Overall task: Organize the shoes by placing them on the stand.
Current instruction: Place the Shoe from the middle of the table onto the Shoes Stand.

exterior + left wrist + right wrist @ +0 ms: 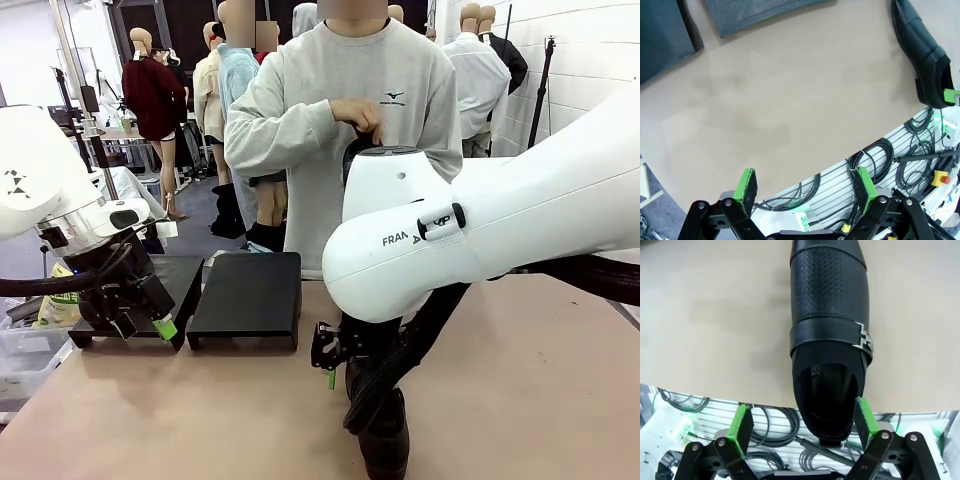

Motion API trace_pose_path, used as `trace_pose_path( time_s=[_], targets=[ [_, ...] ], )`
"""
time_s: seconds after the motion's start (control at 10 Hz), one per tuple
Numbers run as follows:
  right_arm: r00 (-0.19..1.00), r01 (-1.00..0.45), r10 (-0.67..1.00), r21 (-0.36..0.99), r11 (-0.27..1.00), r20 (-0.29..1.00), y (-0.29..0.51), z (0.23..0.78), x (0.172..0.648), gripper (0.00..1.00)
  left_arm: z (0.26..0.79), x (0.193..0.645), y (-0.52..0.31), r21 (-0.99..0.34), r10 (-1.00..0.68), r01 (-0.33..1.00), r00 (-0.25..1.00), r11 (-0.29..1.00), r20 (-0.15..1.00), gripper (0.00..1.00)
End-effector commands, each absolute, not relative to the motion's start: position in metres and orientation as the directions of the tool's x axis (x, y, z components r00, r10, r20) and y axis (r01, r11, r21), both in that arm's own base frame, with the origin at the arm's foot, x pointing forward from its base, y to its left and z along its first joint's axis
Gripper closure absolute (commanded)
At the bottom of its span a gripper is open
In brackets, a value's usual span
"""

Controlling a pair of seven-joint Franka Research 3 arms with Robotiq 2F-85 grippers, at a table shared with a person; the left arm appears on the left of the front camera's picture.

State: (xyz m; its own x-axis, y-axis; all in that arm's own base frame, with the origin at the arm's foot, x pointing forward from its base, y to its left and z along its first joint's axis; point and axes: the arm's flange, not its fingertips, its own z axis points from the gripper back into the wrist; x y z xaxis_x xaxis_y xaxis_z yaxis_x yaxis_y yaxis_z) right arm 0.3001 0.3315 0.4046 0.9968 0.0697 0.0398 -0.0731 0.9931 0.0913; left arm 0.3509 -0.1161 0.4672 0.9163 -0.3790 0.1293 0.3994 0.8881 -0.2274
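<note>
One black shoe (829, 335) with a strap and a silver buckle lies on the tan table at its near edge, toe pointing away. My right gripper (802, 420) is open and hovers above its heel, the pads not yet around it. In the front view the shoe (388, 440) sits low under the right arm, with the right gripper (330, 358) just above it. The left gripper (805, 185) is open and empty above bare table, and the shoe (922, 55) lies far off to its upper right. By the black stand (247, 295) hovers the left gripper (143, 326).
The stand has two flat black platforms side by side, the second platform (178, 280) partly behind my left gripper. A person (340, 120) in a grey sweatshirt stands at the far side with hands at the chest. A clear bin (25, 360) sits off the table's left edge.
</note>
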Motion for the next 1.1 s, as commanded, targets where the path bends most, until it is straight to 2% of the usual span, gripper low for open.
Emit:
trace_pose_path(
  time_s=[0.0, 0.2, 0.4, 0.5, 0.7, 0.8, 1.0],
  targets=[
    [0.996, -0.081, 0.078, 0.084, 0.993, 0.046, 0.333, 0.405, 0.302, 0.00, 0.467, 0.350, -0.116, -0.230, -0.375, 0.396, 0.918, 0.889, 0.130, 0.00],
    [0.992, -0.112, 0.107, 0.085, 0.990, 0.061, 0.313, 0.422, 0.298, 0.00, 0.467, 0.350, -0.116, -0.230, -0.375, 0.396, 0.918, 0.889, 0.130, 0.00],
    [0.984, -0.178, 0.173, 0.175, 0.968, 0.044, 0.272, 0.455, 0.302, 0.00, 0.467, 0.350, -0.116, -0.230, -0.375, 0.396, 0.918, 0.889, 0.130, 0.00],
    [0.988, -0.153, 0.145, 0.176, 0.973, 0.057, 0.254, 0.461, 0.308, 0.00, 0.467, 0.350, -0.116, -0.230, -0.375, 0.396, 0.918, 0.889, 0.130, 0.00],
    [0.993, -0.121, 0.121, 0.147, 0.982, 0.010, 0.188, 0.449, 0.332, 0.00, 0.467, 0.350, -0.116, -0.230, -0.375, 0.396, 0.918, 0.889, 0.130, 0.00],
    [0.996, -0.091, 0.090, 0.205, 0.974, 0.012, 0.147, 0.439, 0.340, 0.00, 0.467, 0.350, -0.116, -0.230, -0.375, 0.396, 0.918, 0.889, 0.130, 0.00],
    [0.996, -0.078, 0.068, 0.200, 0.977, 0.059, 0.102, 0.432, 0.341, 0.00, 0.467, 0.350, -0.116, -0.230, -0.375, 0.396, 0.918, 0.889, 0.130, 0.00]
  ],
)
